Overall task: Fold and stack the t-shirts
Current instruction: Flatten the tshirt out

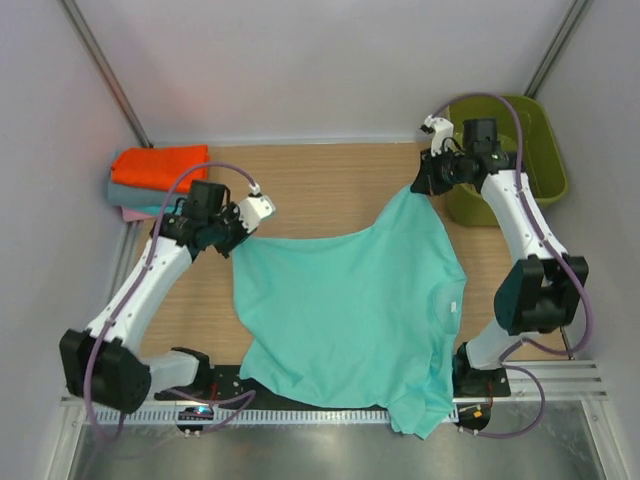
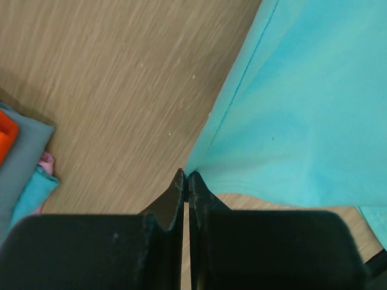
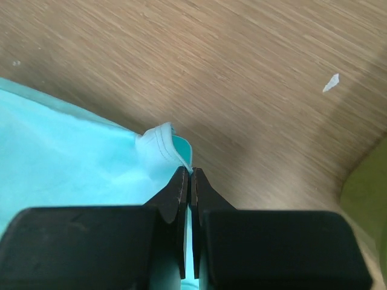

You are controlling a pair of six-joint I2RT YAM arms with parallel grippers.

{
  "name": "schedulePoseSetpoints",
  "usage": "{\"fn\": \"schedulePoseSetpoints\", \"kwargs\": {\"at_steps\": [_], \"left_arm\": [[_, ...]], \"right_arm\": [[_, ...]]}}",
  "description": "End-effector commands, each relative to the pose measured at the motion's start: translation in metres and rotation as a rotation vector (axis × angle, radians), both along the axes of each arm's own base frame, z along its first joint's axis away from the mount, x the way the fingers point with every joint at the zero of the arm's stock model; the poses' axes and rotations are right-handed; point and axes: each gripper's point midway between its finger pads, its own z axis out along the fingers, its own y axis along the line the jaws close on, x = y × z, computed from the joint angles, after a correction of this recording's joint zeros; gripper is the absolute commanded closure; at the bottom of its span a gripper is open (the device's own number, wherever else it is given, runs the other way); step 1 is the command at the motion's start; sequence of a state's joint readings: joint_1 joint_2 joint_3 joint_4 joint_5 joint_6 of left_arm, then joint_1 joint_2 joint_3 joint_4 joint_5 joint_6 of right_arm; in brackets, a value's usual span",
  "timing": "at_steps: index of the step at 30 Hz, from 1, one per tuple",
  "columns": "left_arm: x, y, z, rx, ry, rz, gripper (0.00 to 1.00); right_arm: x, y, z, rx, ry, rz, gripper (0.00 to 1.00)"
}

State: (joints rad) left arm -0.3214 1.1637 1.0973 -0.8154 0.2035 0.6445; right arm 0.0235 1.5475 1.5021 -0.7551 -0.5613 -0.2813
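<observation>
A mint-green t-shirt point(image 1: 350, 310) hangs from both my grippers over the middle of the wooden table, its lower part hanging past the near edge. My left gripper point(image 1: 236, 238) is shut on the shirt's left hem corner point(image 2: 199, 163). My right gripper point(image 1: 420, 187) is shut on the end of the far sleeve, lifted well off the wood. The cloth stretches between the two grips. A stack of folded t-shirts sits at the far left: orange point(image 1: 158, 166) on top, grey-teal point(image 1: 132, 196) under it, pink point(image 1: 133, 214) at the bottom. The stack's edge point(image 2: 21, 160) shows in the left wrist view.
An olive-green plastic basket point(image 1: 535, 140) stands at the far right, just behind the right arm, and its rim point(image 3: 366, 199) shows in the right wrist view. Bare wood point(image 1: 320, 190) lies between the stack and the basket. A metal rail point(image 1: 560, 375) runs along the near edge.
</observation>
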Motion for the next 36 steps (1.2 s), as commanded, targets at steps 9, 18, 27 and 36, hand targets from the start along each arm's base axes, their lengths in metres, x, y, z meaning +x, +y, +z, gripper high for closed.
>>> {"fn": "schedulePoseSetpoints", "kwargs": {"at_steps": [9, 18, 27, 36], "left_arm": [[0.155, 0.046, 0.002, -0.049, -0.077, 0.252, 1.00], [0.226, 0.032, -0.039, -0.062, 0.076, 0.258, 1.00], [0.265, 0.036, -0.081, -0.038, 0.105, 0.319, 1.00], [0.286, 0.046, -0.097, -0.022, 0.080, 0.396, 1.00]], "right_arm": [[0.134, 0.017, -0.028, -0.051, -0.113, 0.020, 0.99], [0.207, 0.007, -0.044, -0.094, -0.184, -0.080, 0.99], [0.233, 0.004, -0.074, -0.135, -0.198, -0.093, 0.99], [0.273, 0.006, -0.074, -0.134, -0.293, -0.111, 0.99]]}}
